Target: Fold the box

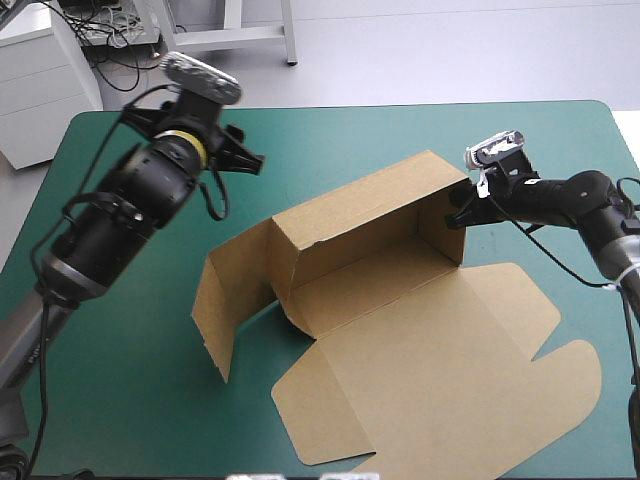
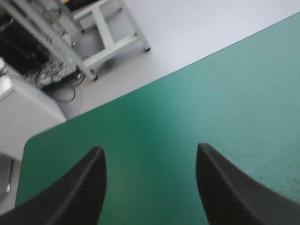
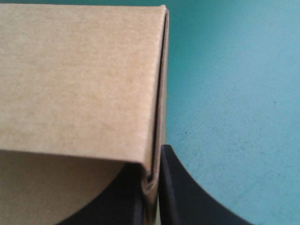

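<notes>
The brown box (image 1: 370, 300) lies mid-table, partly raised: its long back wall stands, a left side flap (image 1: 215, 310) stands loosely outward, and the lid panel (image 1: 450, 380) lies flat toward the near edge. My right gripper (image 1: 462, 212) is at the box's far right corner, shut on the upright end wall. In the right wrist view the doubled board edge (image 3: 157, 117) runs down between the black fingers (image 3: 152, 173). My left gripper (image 1: 245, 160) hovers over the table's far left, open and holding nothing, apart from the box. Its fingers (image 2: 149, 150) frame only bare cover.
Teal-green cover (image 2: 211, 93) stretches ahead of the left gripper up to the table's far edge (image 1: 400, 104). A white cabinet (image 1: 40, 80) stands just off the far left corner. The lid's rounded flap (image 1: 575, 375) reaches close to the table's right edge.
</notes>
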`<state>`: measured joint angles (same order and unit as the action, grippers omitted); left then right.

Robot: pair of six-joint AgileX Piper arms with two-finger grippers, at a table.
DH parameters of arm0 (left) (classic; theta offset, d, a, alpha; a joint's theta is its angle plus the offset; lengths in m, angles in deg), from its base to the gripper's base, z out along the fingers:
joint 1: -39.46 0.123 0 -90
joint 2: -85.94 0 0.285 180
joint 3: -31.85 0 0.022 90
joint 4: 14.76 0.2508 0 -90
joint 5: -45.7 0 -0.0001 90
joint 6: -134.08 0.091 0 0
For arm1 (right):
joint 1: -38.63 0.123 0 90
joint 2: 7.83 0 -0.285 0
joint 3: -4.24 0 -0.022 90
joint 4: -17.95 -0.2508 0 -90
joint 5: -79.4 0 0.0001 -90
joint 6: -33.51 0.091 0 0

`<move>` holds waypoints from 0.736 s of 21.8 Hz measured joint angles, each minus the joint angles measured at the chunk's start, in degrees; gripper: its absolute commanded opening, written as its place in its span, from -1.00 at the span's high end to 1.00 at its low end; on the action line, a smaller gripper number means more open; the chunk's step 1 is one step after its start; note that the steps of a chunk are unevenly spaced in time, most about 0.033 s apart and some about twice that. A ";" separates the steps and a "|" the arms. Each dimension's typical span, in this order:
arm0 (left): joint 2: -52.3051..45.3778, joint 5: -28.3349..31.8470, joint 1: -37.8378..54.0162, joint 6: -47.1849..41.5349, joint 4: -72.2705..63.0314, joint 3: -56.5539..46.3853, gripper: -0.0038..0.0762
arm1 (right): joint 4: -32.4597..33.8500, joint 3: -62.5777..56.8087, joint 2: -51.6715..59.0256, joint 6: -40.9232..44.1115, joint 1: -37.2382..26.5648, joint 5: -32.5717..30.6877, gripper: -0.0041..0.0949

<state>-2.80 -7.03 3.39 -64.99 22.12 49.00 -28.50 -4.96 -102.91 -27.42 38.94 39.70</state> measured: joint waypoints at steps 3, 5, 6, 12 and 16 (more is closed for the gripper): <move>-0.38 -2.50 9.94 3.74 -6.78 0.00 -0.12 | 0.19 0.00 0.04 1.13 0.00 0.02 0.96; -0.38 -3.17 16.26 6.65 -12.71 -0.33 -0.12 | 0.19 0.00 0.04 1.69 0.00 0.15 0.96; -0.43 -3.30 21.43 9.13 -18.53 -1.13 -0.12 | 0.24 0.00 0.04 2.18 0.00 0.19 0.96; -2.26 -2.53 37.08 14.95 -29.07 -10.41 -0.12 | 3.75 0.17 0.18 7.08 0.00 0.32 0.96; -6.02 1.88 41.22 15.07 -32.82 -19.06 -0.12 | 5.27 0.23 0.30 10.49 0.00 0.43 0.96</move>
<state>-8.82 -5.15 44.60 -49.92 -10.70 29.94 -23.23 -4.73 -102.61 -16.93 38.94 40.13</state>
